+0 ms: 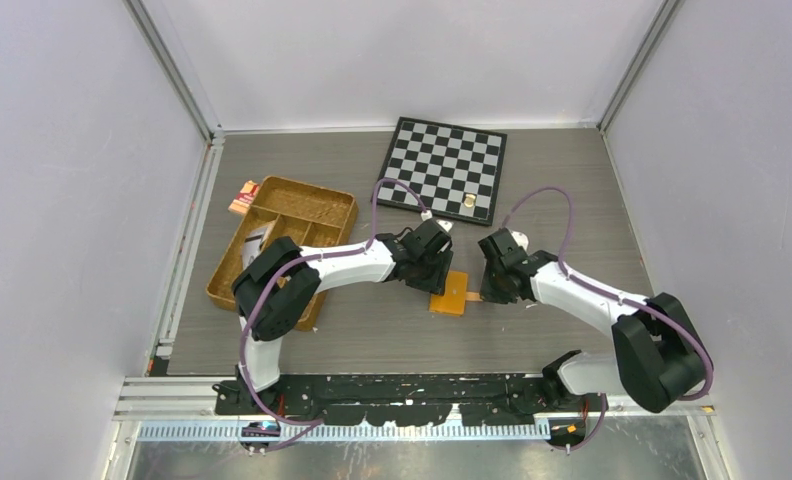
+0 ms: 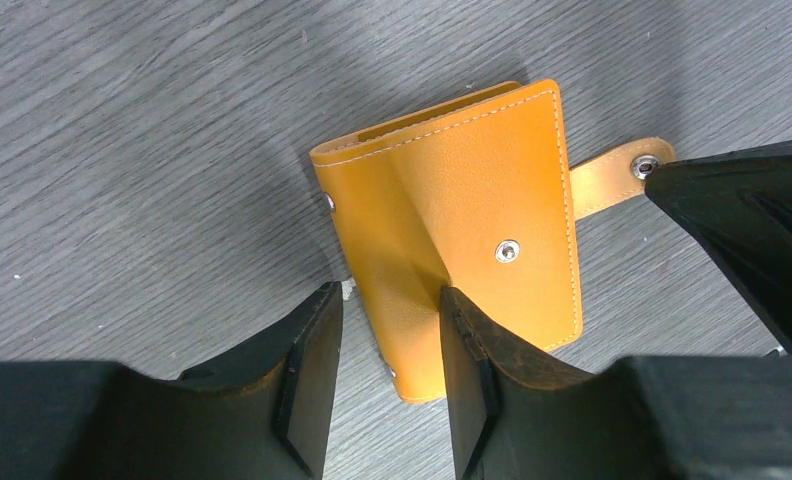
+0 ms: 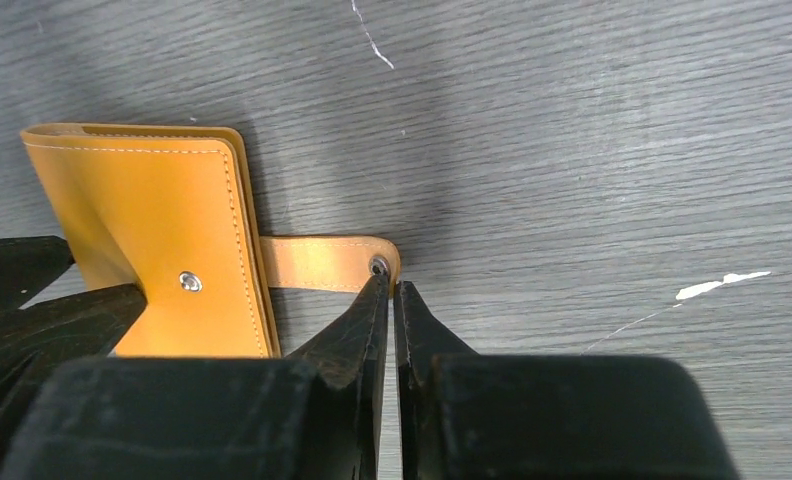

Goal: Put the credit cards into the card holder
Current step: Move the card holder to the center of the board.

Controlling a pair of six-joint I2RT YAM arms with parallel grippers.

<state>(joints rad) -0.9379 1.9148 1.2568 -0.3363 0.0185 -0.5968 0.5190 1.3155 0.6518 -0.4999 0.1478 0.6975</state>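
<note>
The orange card holder (image 1: 450, 294) lies folded shut on the table between both arms. In the left wrist view the card holder (image 2: 472, 200) sits under my left gripper (image 2: 387, 300), which is open: the right fingertip (image 2: 462, 320) presses a dent into the cover and the left one stands off its edge. The strap (image 3: 317, 263) with its snap sticks out to the side. My right gripper (image 3: 391, 285) is shut, pinching the strap's end. A pale flat thing (image 1: 258, 238) in the tray may be a card; the left arm partly hides it. No other card shows.
A brown woven divided tray (image 1: 307, 198) stands at the left, with a small red-and-tan packet (image 1: 242, 197) beside its far corner. A chessboard (image 1: 444, 168) lies at the back with a small gold piece (image 1: 469, 203) on it. Walls close in on three sides.
</note>
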